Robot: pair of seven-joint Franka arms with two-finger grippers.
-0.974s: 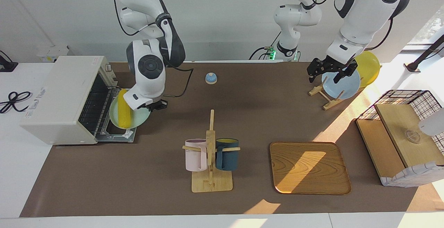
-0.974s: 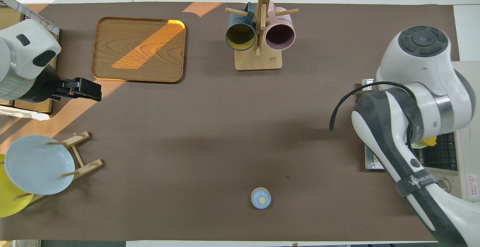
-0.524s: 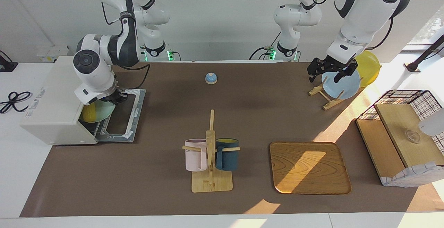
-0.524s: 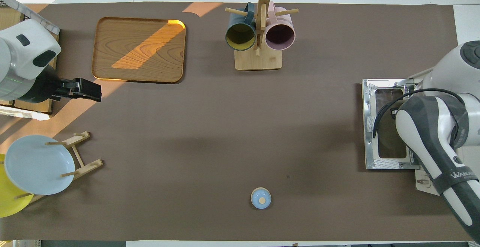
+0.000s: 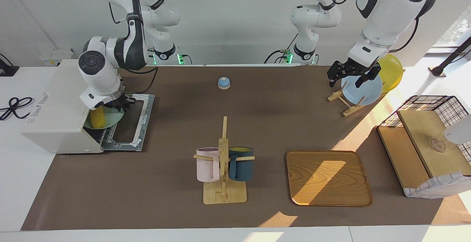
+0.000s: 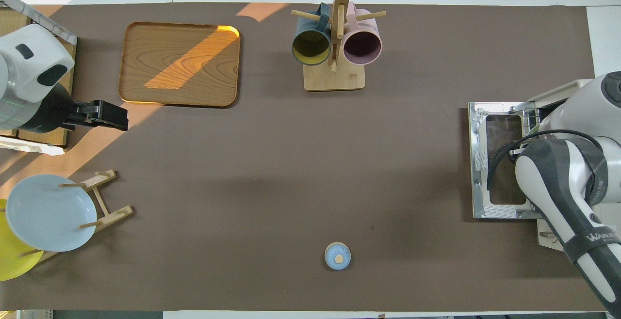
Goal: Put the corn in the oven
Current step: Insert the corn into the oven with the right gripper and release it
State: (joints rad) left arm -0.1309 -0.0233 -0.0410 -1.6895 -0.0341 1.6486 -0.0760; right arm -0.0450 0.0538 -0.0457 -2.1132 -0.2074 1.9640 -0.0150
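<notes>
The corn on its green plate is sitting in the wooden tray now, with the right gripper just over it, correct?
Not quite: the corn on its green plate is in the open oven, not the wooden tray. The right gripper is just over it. The facing view shows this.

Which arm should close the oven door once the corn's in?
Right. The right gripper is at the oven mouth, over its open door; the left gripper waits above the plate rack.

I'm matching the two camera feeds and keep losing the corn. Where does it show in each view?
Facing view: the corn lies on a pale green plate in the oven mouth, under the right claw.
Overhead view: not visible; the right arm covers that spot.
Shared landmark: the oven's open door.
</notes>
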